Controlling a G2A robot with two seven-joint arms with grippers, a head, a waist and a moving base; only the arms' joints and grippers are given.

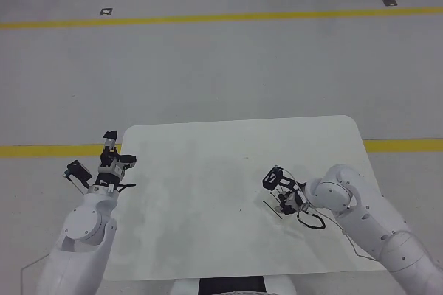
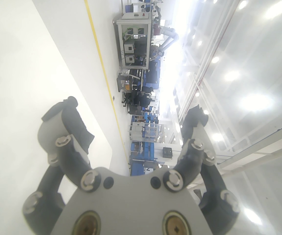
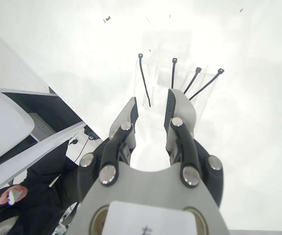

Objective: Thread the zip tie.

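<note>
Several black zip ties lie side by side on the white table, over a clear plastic holder. The nearest zip tie points its thin tail into the gap between my right gripper's fingers. The others fan out beside one fingertip. My right gripper is open just short of them, holding nothing. From above, it hovers at the table's right part, with the zip ties just beneath it. My left gripper is open and empty by the table's left edge.
A few tiny black scraps lie on the table beyond the zip ties. The table's rounded edge runs beside the left gripper, with grey floor and a yellow line beyond.
</note>
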